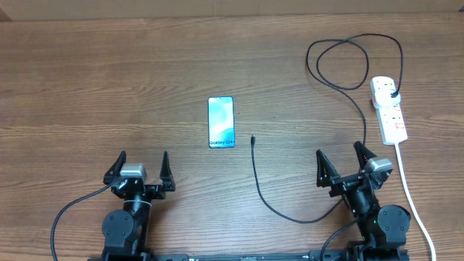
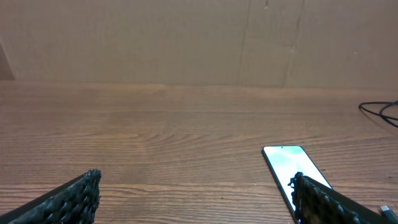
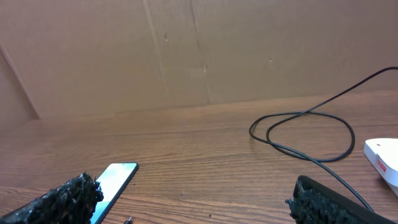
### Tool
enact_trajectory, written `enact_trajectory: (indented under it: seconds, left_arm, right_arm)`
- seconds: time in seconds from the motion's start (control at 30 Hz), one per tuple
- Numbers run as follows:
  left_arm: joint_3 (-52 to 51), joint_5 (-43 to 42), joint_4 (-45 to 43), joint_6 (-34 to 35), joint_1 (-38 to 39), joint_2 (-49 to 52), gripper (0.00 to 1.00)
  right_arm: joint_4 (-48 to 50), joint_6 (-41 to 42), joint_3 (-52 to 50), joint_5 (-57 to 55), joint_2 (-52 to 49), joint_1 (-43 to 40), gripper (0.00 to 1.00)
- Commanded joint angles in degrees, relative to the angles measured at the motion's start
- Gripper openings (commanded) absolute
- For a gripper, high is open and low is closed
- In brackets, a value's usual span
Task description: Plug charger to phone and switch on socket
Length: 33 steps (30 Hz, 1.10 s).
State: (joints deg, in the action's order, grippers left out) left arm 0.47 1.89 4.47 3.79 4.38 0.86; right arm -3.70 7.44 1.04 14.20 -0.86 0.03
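The phone (image 1: 221, 122) lies flat at the table's middle, light-blue screen up; it also shows in the left wrist view (image 2: 291, 168) and the right wrist view (image 3: 112, 179). The charger cable (image 1: 341, 45) loops at the back right, its black plug (image 1: 391, 93) seated in the white power strip socket (image 1: 389, 109). Its connector tip (image 1: 252, 138) lies loose just right of the phone. My left gripper (image 1: 140, 167) is open and empty near the front left. My right gripper (image 1: 341, 161) is open and empty at the front right, beside the cable.
The socket's thick white cord (image 1: 413, 199) runs down the right side past my right arm. A brown cardboard wall (image 3: 199, 50) stands behind the table. The socket's end shows at the right wrist view's edge (image 3: 384, 157).
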Motion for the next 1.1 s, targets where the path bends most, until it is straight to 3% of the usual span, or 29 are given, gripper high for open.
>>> enact_trajectory:
  seconds: [0.0,0.67,0.73,0.77,0.8,0.83,0.93,1.07]
  left_arm:
    - [-0.2,-0.4,-0.1,-1.5,-0.3,-0.5,1.00]
    - [-0.2,0.0,-0.2,-1.4,-0.3,-0.5,1.00]
    - [-0.2,-4.2,-0.2,1.9,-0.3,-0.5,1.00]
    - [-0.2,-12.0,-2.7,8.3,-0.2,-0.5,1.00]
    - [-0.2,-14.1,-4.3,10.4,-0.2,-0.5,1.00]
    - [-0.2,-19.5,-9.0,17.6,-0.2,-0.5,1.00]
    - [-0.2,-22.4,-17.7,27.4,-0.2,-0.5,1.00]
    - [-0.2,-22.1,-33.4,27.7,-0.2,-0.5,1.00]
  right_arm:
    - [0.2,0.0,-0.6,0.0,0.3,0.0,1.00]
    - [0.2,0.0,-0.6,0.0,0.3,0.0,1.00]
    - [0.2,0.0,-0.6,0.0,0.3,0.0,1.00]
    - [0.2,0.0,-0.6,0.0,0.3,0.0,1.00]
    - [0.2,0.0,-0.6,0.0,0.3,0.0,1.00]
    - [0.2,0.0,-0.6,0.0,0.3,0.0,1.00]
    - [0.2,0.0,-0.6,0.0,0.3,0.0,1.00]
    - [0.2,-0.1,-0.6,0.0,0.3,0.0,1.00]
